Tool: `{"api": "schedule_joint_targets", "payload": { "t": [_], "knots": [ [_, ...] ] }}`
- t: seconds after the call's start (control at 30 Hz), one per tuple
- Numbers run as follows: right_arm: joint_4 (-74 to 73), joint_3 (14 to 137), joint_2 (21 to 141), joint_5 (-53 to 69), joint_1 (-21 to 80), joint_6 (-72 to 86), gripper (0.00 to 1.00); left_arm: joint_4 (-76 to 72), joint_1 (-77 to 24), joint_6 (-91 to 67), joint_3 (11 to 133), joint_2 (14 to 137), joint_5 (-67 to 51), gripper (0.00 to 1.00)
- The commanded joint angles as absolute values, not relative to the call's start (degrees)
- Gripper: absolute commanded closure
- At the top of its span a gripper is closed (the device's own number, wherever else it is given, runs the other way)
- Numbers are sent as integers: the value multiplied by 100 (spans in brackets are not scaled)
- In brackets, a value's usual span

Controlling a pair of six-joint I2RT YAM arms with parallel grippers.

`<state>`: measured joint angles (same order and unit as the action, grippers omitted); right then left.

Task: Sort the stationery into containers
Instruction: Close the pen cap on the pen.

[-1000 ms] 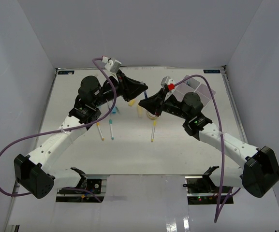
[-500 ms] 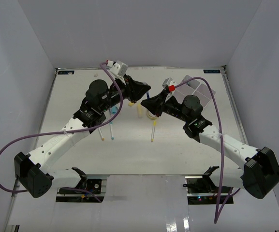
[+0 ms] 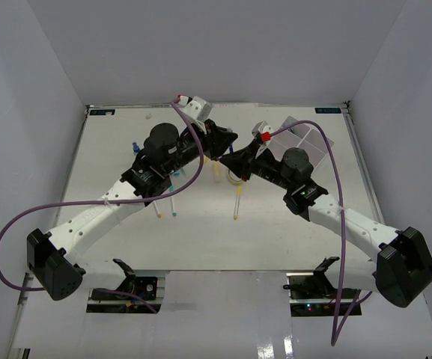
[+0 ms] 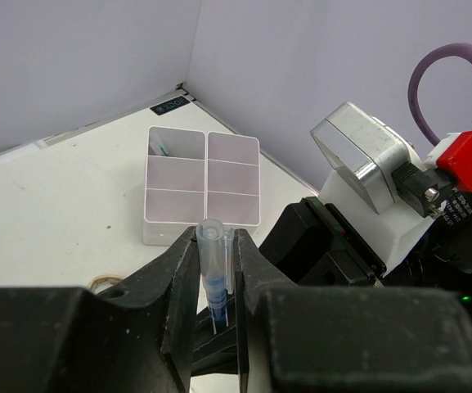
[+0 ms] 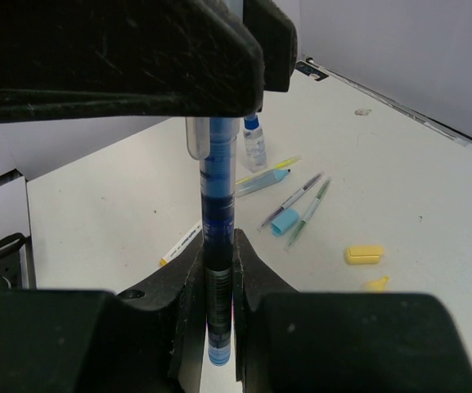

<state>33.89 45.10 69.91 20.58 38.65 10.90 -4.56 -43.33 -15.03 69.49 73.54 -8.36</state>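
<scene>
The white tabletop (image 3: 201,232) carries the six-cell tray (image 4: 201,209) toward its far right corner. Just left of the tray, raised off the tabletop, the two arms meet nose to nose. The left fingers (image 4: 174,274) and the right fingers (image 5: 184,286) are both clenched on one blue pen (image 5: 218,205). It stands upright between them, the left pair on its clear upper end and the right pair lower down. This looks like a handover, probably to the right arm, which sits nearer the tray. Done well, one pair lets go only once the other's hold is sure, then draws off without tilting the pen. The left wrist view shows the tray's cells, one holding something bluish, and a roll of tape before it. The right wrist view shows the loose pens (image 5: 297,205), small bottle (image 5: 253,143) and yellow block (image 5: 363,255), well apart from the tray.
</scene>
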Motion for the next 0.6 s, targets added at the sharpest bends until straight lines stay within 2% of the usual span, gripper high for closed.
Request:
{"api": "schedule_joint_targets", "payload": {
  "t": [0.0, 0.4, 0.57],
  "knots": [
    [4034, 4649, 6917, 2057, 3929, 1020, 92, 149, -4465, -1406, 7058, 7471, -809, 91],
    [4113, 4597, 6864, 1977, 3920, 1099, 92, 290, -4465, -1564, 7145, 7348, -685, 67],
    [4105, 4658, 6864, 2013, 3920, 1125, 92, 290, -4465, -1678, 7145, 7348, -765, 61]
  ]
}}
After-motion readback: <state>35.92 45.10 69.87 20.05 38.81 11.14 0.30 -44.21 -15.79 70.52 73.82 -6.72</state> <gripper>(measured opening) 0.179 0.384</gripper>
